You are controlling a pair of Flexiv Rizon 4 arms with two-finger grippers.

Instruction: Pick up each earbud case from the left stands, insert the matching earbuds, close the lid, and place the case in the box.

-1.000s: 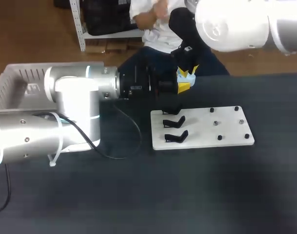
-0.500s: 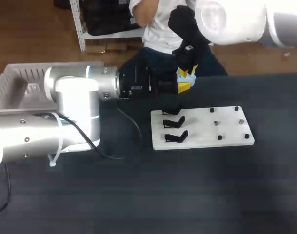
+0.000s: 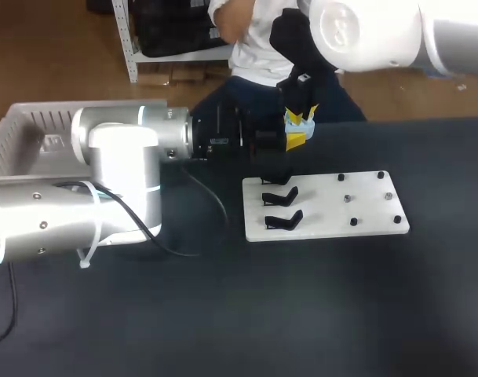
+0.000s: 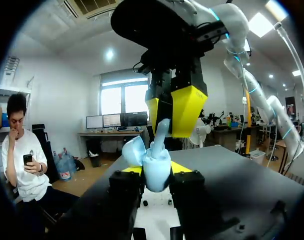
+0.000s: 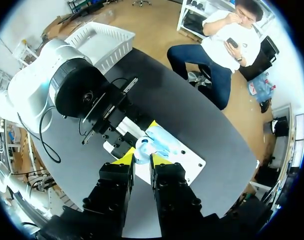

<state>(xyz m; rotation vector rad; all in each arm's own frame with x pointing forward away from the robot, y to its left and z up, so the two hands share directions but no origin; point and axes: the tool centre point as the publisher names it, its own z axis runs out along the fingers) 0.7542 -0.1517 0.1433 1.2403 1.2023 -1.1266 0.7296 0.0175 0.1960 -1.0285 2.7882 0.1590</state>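
Note:
A light blue earbud case (image 4: 156,170) with its lid (image 4: 133,150) open is held sideways over the table's far edge by my left gripper (image 3: 297,141), which is shut on it. My right gripper (image 3: 301,118) points down onto the case from above. Its yellow fingers (image 4: 186,107) pinch a light blue earbud (image 4: 161,132) whose lower end sits in the open case. In the right wrist view the earbud (image 5: 142,147) lies between the yellow tips of the right gripper (image 5: 141,158), with the case (image 5: 164,142) just beneath. Black stands (image 3: 282,196) on the white plate (image 3: 368,216) are bare.
The white plate also carries several small black pegs (image 3: 352,221) on its right half. A white basket (image 3: 23,129) stands at the table's far left, behind my left arm. A cable (image 3: 211,228) from the left arm loops over the dark tabletop.
The right arm's upper body has shifted slightly to the left. Both grippers and the case stay where they were.

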